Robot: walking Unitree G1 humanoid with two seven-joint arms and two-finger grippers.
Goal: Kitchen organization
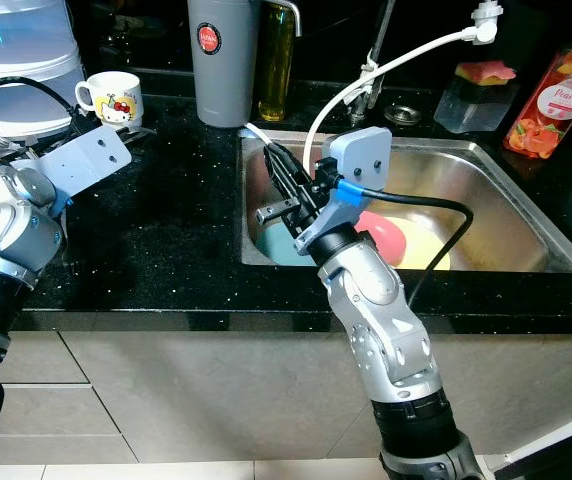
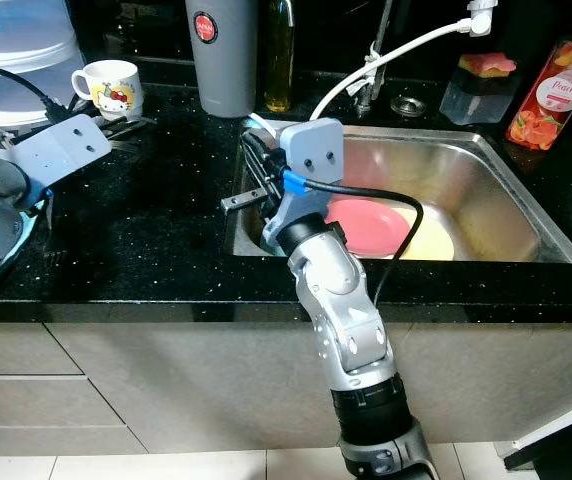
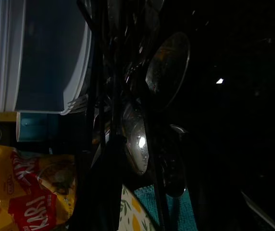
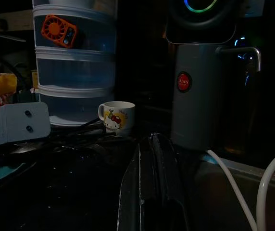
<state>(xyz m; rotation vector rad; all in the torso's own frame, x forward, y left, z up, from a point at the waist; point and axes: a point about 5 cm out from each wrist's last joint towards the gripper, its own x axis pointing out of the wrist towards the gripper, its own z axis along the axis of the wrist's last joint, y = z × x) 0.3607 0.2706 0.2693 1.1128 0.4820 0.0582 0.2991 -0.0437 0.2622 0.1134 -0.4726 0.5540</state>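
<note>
Worktop [image 1: 166, 210] of shiny black stone with tiny sparkles runs across the left eye view, over pale cupboard fronts and a light tiled floor. A steel sink [image 1: 486, 190] is set into it. Down in the sink lie a pink plate [image 1: 386, 235], a yellow plate [image 1: 431, 250] and a bit of something teal. The right gripper [image 1: 284, 185] reaches over the sink's near left corner, its fingers pressed close together with nothing between them. A white hose [image 1: 366, 75] curves from the tap down toward that corner. At the back stand a tall grey flask [image 1: 224, 60], a bottle of yellow oil [image 1: 276, 60], a white cartoon mug [image 1: 111, 98], and a peach soap bottle [image 1: 556, 100] far right. The left arm rests at the left edge beside stacked clear tubs [image 1: 16, 60].

Seen from the right eye, the scene is the same, and the pink plate shows wider.

Through the left wrist view it is very dark. The left gripper [image 3: 106, 159] points at a pile of spoons [image 3: 166, 67] and forks; I cannot tell how its fingers stand. A yellow snack bag [image 3: 27, 192] and a teal cloth [image 3: 181, 216] lie close by.

From the right wrist view, the shut fingers point across the dark worktop toward the mug and flask.
</note>
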